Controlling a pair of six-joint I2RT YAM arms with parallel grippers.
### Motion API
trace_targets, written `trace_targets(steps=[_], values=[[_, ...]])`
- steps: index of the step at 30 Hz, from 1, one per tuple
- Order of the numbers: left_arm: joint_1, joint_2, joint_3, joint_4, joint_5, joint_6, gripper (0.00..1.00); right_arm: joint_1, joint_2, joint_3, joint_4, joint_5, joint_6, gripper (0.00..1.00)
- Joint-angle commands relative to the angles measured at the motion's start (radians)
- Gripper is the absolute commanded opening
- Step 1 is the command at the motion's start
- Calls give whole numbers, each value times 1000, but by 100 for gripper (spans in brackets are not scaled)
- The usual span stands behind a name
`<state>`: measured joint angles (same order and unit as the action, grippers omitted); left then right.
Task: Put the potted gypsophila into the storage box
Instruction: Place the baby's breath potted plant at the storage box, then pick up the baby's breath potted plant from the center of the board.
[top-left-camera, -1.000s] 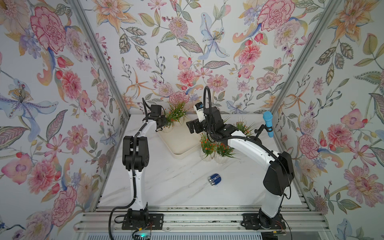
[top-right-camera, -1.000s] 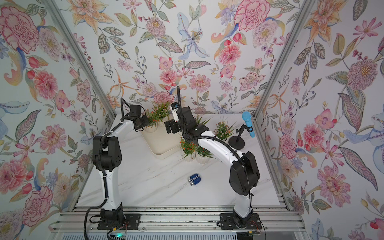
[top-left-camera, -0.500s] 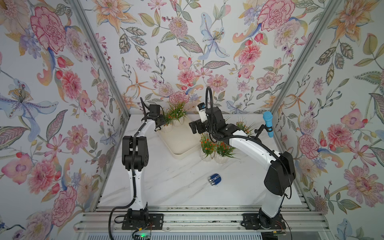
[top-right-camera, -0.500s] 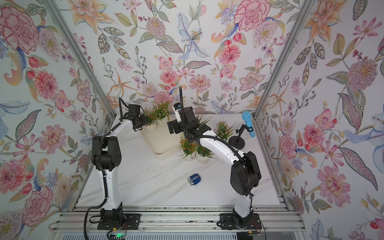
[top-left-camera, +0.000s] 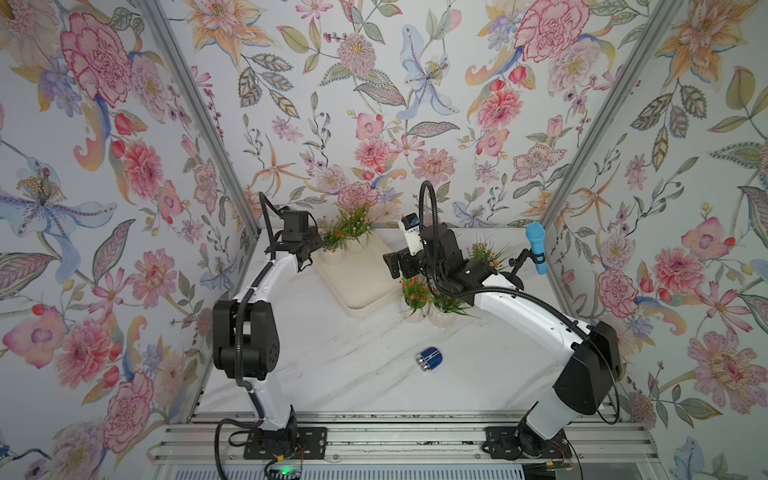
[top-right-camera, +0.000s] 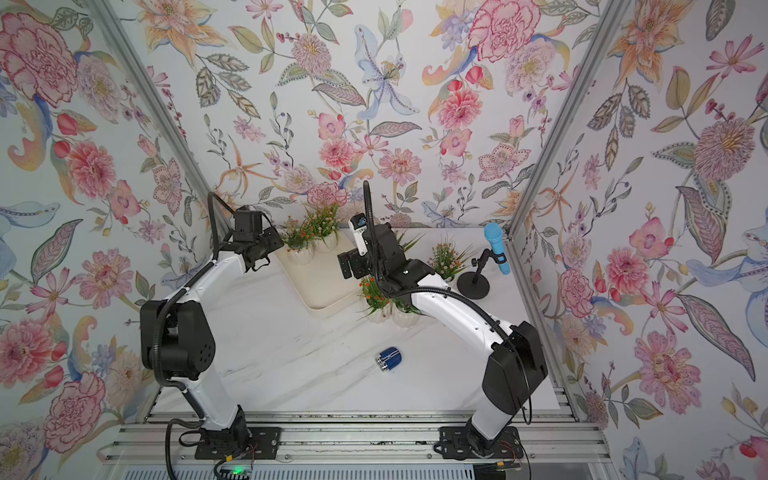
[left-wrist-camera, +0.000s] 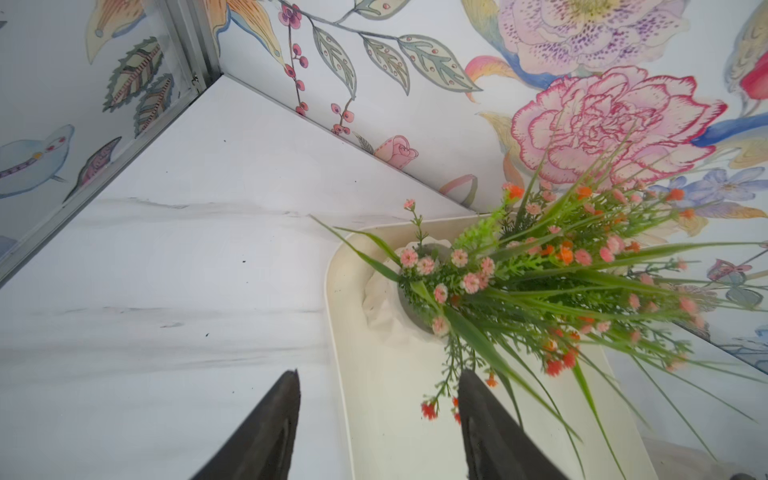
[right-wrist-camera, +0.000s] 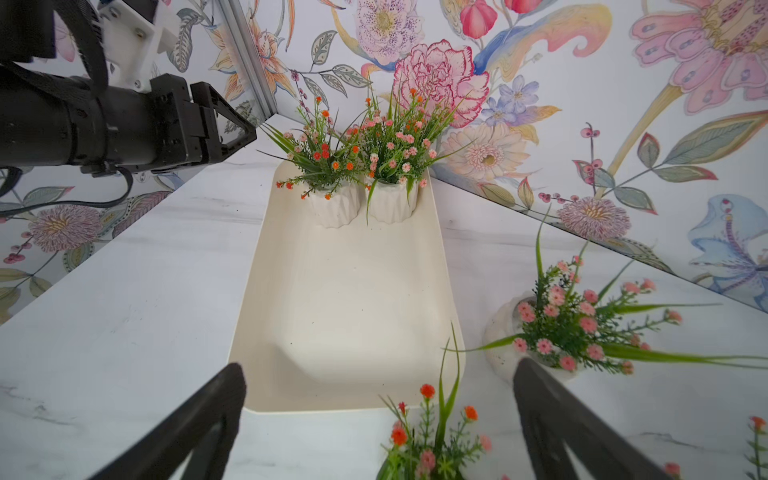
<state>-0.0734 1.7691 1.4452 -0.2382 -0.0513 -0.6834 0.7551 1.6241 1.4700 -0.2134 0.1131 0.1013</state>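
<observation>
No snagging threatened: sprigs of the potted gypsophila (left-wrist-camera: 384, 305) lay clear of the spread left gripper (left-wrist-camera: 380, 374), and the pot stood upright in the storage box (left-wrist-camera: 337, 332); right gripper (right-wrist-camera: 380, 363) gaped empty.

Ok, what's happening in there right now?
Two potted gypsophila stand side by side at one end of the storage box. The left gripper is open next to them, holding nothing. The right gripper is open too, near the pots on the table beside the box.
</observation>
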Motion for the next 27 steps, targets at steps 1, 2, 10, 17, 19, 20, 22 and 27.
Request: trace_targets(steps=[1, 2, 10, 17, 19, 20, 22, 27], values=[[-18, -110, -110, 56, 4, 11, 64, 18, -75, -70, 5, 41, 12, 100], [-26, -137, -134, 56, 7, 13, 64, 23, -93, -86, 4, 47, 20, 100], [-196, -339, -273, -32, -18, -4, 64, 83, -286, -261, -49, 132, 94, 100], [-352, -462, -440, -62, -14, -134, 60, 136, -542, -465, -128, 219, 210, 100], [-405, -478, -493, -56, -16, -190, 56, 145, -617, -519, -147, 240, 252, 100], [-426, -482, -518, -41, -7, -211, 55, 151, -646, -536, -158, 248, 261, 100], [-482, -482, -565, 1, 6, -262, 55, 172, -695, -559, -196, 278, 270, 100], [-589, -428, -582, 73, 21, -308, 54, 245, -763, -593, -291, 365, 310, 100]])
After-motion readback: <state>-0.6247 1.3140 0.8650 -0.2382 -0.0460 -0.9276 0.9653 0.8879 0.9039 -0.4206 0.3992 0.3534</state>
